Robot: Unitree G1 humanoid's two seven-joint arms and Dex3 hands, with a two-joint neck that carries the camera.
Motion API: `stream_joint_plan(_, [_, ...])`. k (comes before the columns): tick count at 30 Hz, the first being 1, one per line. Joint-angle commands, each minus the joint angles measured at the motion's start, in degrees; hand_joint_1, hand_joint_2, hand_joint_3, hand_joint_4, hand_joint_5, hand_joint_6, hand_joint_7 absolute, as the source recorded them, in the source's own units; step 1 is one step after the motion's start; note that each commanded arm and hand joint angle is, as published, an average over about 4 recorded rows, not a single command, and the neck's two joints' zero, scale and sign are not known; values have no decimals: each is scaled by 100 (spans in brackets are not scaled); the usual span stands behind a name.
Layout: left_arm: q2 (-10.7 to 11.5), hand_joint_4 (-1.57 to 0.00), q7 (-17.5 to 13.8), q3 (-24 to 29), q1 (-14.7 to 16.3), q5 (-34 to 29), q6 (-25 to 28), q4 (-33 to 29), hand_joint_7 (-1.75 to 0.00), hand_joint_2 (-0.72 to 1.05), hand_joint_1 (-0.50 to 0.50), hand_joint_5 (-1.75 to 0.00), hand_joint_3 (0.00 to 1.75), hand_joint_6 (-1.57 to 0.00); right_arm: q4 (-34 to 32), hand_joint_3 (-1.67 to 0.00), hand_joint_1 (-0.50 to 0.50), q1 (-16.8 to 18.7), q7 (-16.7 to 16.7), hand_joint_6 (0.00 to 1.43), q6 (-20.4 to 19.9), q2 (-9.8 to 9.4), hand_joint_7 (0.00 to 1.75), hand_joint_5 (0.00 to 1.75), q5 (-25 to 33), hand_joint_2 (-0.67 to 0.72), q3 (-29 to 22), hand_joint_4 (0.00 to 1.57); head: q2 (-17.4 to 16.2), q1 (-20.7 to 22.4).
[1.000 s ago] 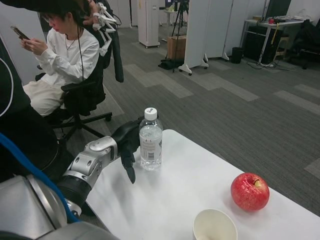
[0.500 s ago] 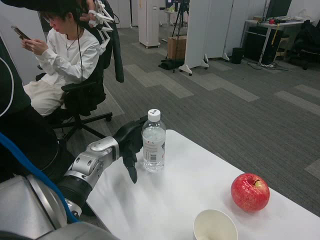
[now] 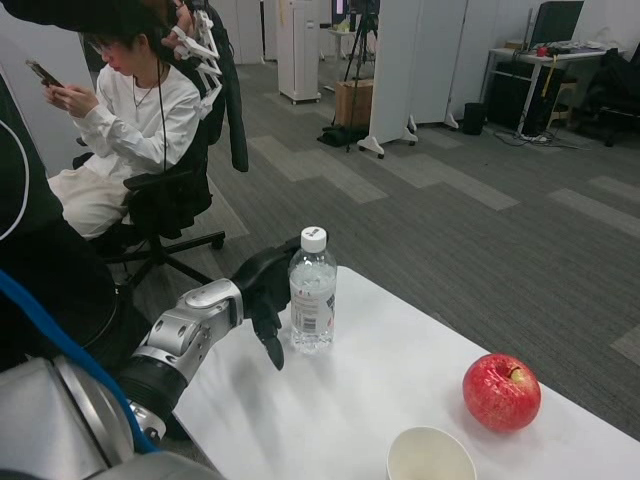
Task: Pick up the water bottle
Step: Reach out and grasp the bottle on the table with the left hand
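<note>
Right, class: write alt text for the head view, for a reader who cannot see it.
The robot's left hand is at the side of an upright water bottle near the far edge of a white table; whether it grips is unclear. A red apple and a paper cup sit nearer, and a person sits in an office chair behind.

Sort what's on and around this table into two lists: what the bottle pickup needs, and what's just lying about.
Belongs to the job:
water bottle, upright near the table's far corner
left hand, beside the bottle, fingers around its left side

Just lying about:
red apple
white paper cup
person on an office chair, looking at a phone
</note>
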Motion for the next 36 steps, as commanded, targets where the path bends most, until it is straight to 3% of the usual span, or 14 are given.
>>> stream_joint_plan(1, [136, 0, -59, -36, -87, -119, 57, 58, -2, -17, -50, 0, 9, 0, -67, 0, -50, 64, -27, 0, -103, -2, 0, 0, 25, -26, -7, 0, 3, -5])
stream_joint_plan(5, [194, 0, -141, -60, -107, -220, 79, 69, -7, 38, -50, 0, 9, 0, -67, 0, -50, 64, -27, 0, -118, -2, 0, 0, 49, -22, -2, 0, 3, -7])
stream_joint_plan(9, [227, -2, -308, -63, -131, -317, 171, 82, -16, 65, -47, -3, 7, -7, -67, 0, -47, 99, -33, 0, -158, -2, 0, 0, 75, -24, 2, 0, 2, -22])
stream_joint_plan(11, [229, -7, -361, -78, -134, -368, 176, 91, -28, 69, -38, -10, 2, -17, -72, 0, -48, 121, -38, 0, -173, -2, 0, 0, 91, -22, 2, 0, -5, -26])
stream_joint_plan(14, [229, -25, -418, -104, -134, -418, 176, 100, -49, 69, -22, -38, 7, -45, -89, 0, -48, 134, -49, 0, -211, -2, 0, 0, 115, -22, 2, 0, -24, -30])
stream_joint_plan(18, [237, -76, -490, -131, -120, -409, 136, 100, -93, 69, -14, -82, 9, -97, -105, 0, -48, 167, -64, 0, -259, -11, 0, 0, 154, -24, 2, 0, -27, -16])
stream_joint_plan(23, [237, -108, -506, -161, -63, -409, 97, 91, -120, 78, -12, -123, 4, -113, -151, 0, -46, 205, -80, 0, -281, -41, 0, 0, 190, -22, 2, 0, -29, -3])
stream_joint_plan(26, [237, -117, -506, -183, -48, -416, 97, 75, -131, 76, -9, -141, 2, -116, -155, 0, -46, 220, -80, 0, -294, -46, 0, 0, 203, -22, 2, 0, -23, 2])
stream_joint_plan(36, [303, -131, -501, -232, -50, -480, 62, -133, -136, 69, -8, -164, 0, -118, -177, 0, -46, 275, -80, 0, -334, -46, 0, 0, 234, -22, 29, 0, -35, -20])
